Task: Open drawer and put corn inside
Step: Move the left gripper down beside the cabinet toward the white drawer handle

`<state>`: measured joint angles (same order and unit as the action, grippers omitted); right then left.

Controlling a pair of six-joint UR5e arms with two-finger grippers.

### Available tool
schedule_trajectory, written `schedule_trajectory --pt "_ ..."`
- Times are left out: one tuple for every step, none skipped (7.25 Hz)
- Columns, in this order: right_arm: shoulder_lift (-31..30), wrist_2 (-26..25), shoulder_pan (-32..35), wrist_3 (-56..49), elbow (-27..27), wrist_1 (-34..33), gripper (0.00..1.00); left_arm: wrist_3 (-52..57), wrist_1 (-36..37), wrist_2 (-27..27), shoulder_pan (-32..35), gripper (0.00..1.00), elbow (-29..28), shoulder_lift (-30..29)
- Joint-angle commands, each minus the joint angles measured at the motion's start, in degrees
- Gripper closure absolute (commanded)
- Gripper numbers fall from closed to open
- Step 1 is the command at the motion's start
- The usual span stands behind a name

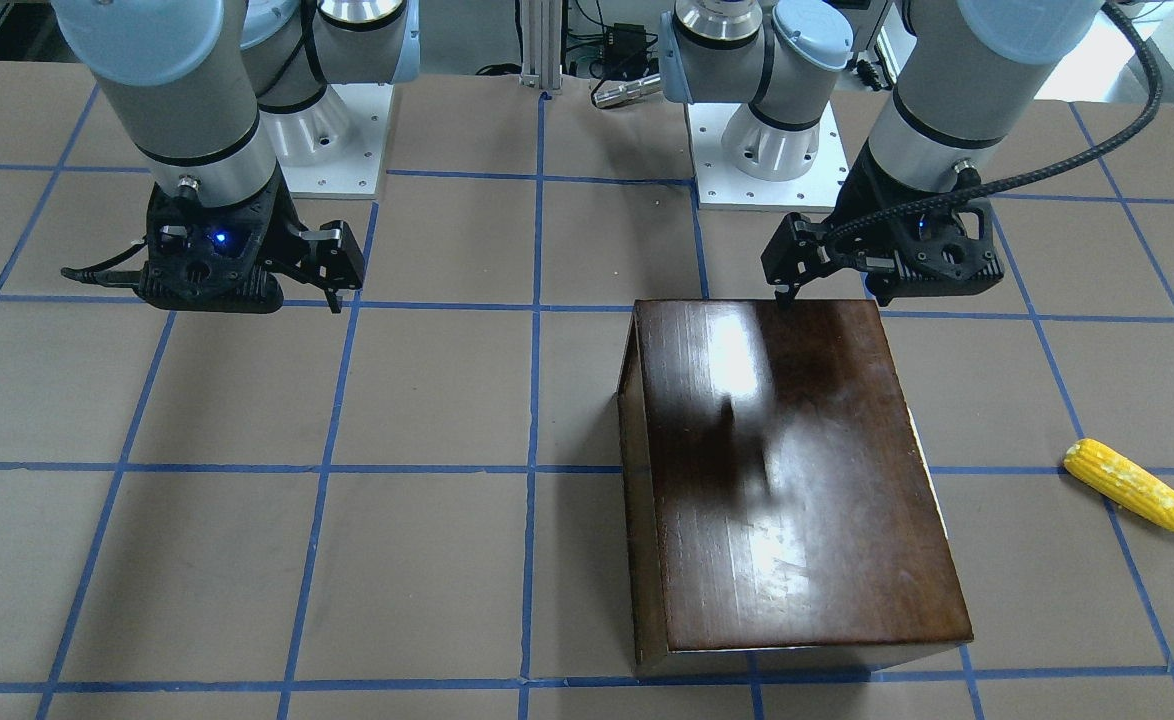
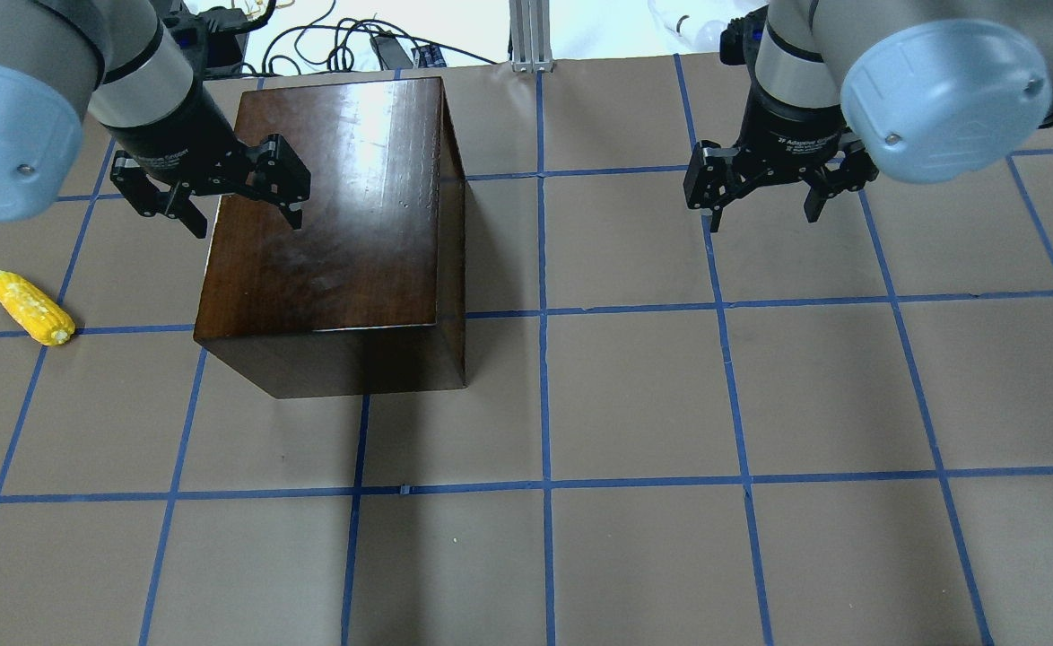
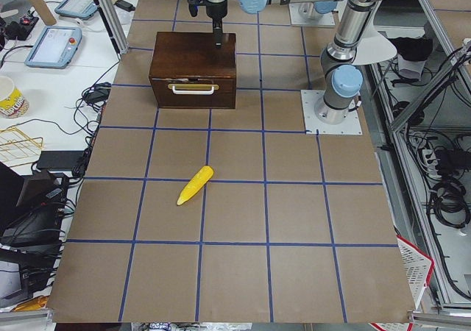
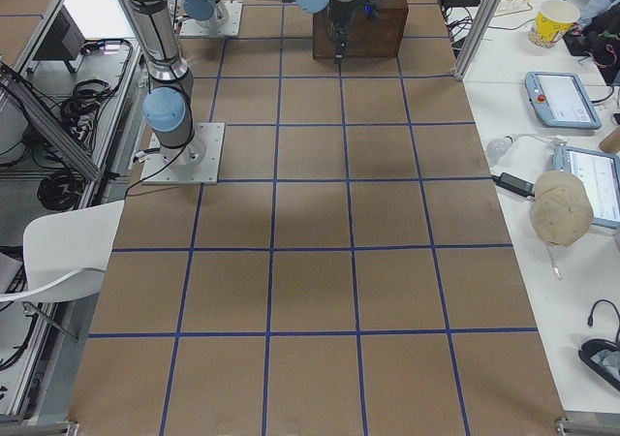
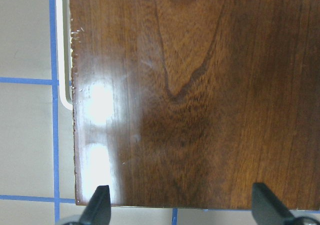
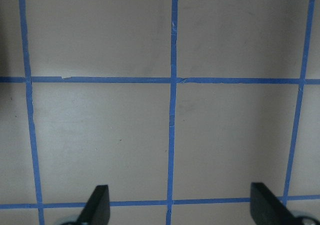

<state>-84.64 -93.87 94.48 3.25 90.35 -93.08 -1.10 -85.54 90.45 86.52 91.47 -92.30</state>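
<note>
On the body of the right gripper (image 2: 762,211), pale lettering is seen in the overhead view. Only the word "Adaptive" can be made out, the rest being too small.

A bright yellow husked corn cob (image 2: 31,308), tapered and covered in bumpy kernels, is laid on its side on the brown bench (image 2: 634,404) gridded with blue tape. It is well apart from the glossy dark-brown wooden box (image 2: 338,206), on the robot's left, with its pointed tip turned away from the robot.

The dark-brown drawer front (image 3: 193,94) with a pale handle (image 3: 193,88) is seen pushed shut in the box.

The left gripper (image 2: 244,211) is held above the box top at the robot-side edge, fingers spread wide and nothing grasped. The right gripper is likewise spread wide and empty, above bare bench.
</note>
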Motion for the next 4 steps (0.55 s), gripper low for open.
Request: schedule_trajectory --pt "0.0 0.0 0.0 0.0 0.0 0.0 0.00 2.0 0.5 -0.7 -4.5 0.00 -3.4 -0.8" --pt "0.0 0.0 0.0 0.0 0.0 0.0 0.00 8.1 0.5 -0.7 -7.5 0.00 -3.7 -1.0" --pt "0.0 0.0 0.0 0.0 0.0 0.0 0.00 12.2 0.6 -0.8 -10.6 0.00 -3.4 -1.1" --pt "0.0 0.0 0.0 0.0 0.0 0.0 0.00 15.0 0.7 -0.9 -12.8 0.00 -3.4 -2.4"
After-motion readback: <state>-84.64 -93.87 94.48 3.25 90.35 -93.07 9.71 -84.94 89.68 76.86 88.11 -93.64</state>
